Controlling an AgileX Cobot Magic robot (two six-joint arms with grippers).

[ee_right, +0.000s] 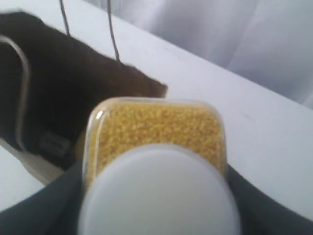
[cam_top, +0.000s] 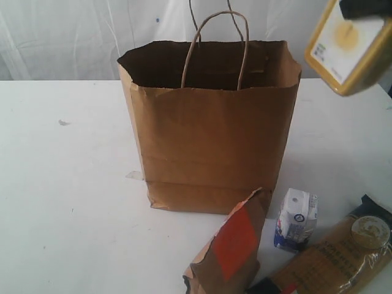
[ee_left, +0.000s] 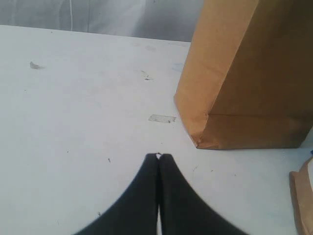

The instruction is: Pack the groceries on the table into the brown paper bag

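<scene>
A white curtain [cam_top: 73, 37] hangs behind the table [cam_top: 67, 208], falling in soft vertical folds (a tiny blue speck [cam_top: 157, 20] sits high on it). The table is plain matte white, evenly lit, with only faint shadows on it. A small grey scuff [cam_top: 64, 122] marks its left side; a scrap of clear tape [cam_top: 133, 175] lies nearer the middle.

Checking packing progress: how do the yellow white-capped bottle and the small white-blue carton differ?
The yellow white-capped bottle hangs tilted in the right claw, beside the rim of the brown paper bag; the small white-blue carton stands on the table. The bottle is yellow, the carton white and blue. Neither is inside the bag.
</scene>
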